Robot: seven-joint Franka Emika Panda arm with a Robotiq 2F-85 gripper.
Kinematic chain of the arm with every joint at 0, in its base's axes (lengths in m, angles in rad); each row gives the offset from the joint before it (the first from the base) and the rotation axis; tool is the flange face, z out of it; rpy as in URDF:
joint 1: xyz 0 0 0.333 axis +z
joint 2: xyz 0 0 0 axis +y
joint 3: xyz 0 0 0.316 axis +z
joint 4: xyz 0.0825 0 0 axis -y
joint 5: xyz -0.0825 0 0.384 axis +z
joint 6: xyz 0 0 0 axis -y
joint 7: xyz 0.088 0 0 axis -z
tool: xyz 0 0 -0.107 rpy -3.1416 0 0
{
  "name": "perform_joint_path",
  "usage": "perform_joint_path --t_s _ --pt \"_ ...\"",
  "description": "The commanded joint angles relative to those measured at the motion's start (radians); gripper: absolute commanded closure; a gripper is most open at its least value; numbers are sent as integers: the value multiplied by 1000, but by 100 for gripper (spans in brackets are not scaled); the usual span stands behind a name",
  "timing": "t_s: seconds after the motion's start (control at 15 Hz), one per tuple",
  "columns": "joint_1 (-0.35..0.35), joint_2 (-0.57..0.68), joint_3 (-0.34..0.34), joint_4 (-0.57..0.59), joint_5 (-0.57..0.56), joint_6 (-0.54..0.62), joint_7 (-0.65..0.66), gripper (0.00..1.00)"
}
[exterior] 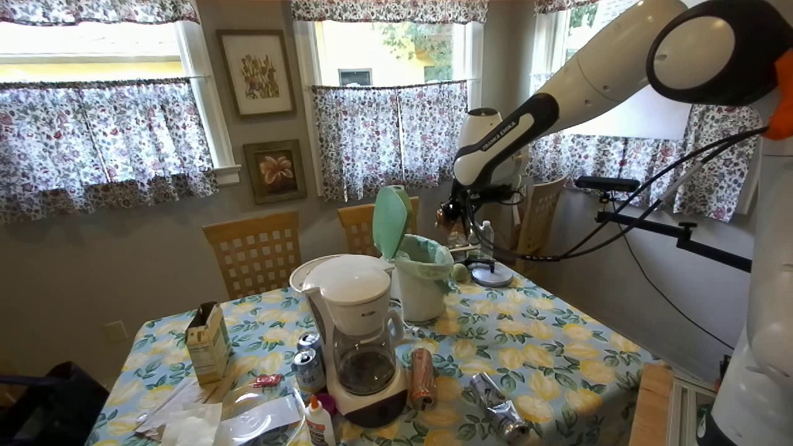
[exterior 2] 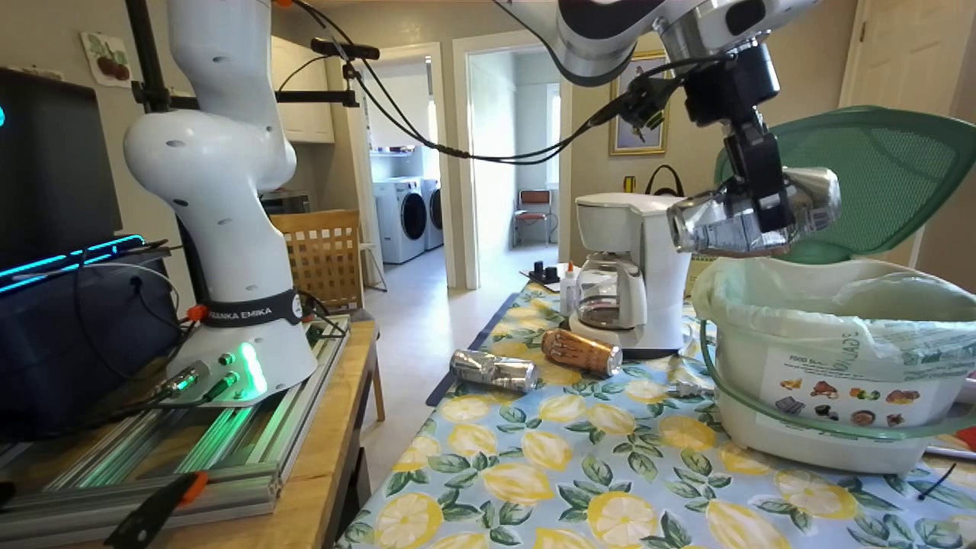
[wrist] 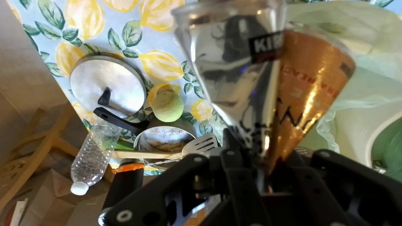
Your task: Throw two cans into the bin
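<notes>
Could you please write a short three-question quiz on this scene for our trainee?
1. Open question: In the wrist view, what is the gripper holding?
2. True or false: The lid of the bin stands open.
3. Multiple choice: The loose orange can on the tablecloth is
A) standing upright
B) lying on its side
C) inside the bin

Key
1. A silver can and another orange can.
2. True.
3. B.
</notes>
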Motion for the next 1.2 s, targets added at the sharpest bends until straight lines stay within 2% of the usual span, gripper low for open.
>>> perform_joint_path --t_s 0.0,0.07,0.13,0.67,0.73,1.13 --pt "-12 90 1 121 60 -20 -60 96" --pt "-9 104 -2 142 62 -31 -49 96" --pt "4 52 -11 68 32 -4 -27 83" --pt "3 93 -12 115 40 -6 -28 83" --pt "3 93 -12 115 40 -6 -28 96" --pt "-12 135 -1 151 72 -4 -58 96"
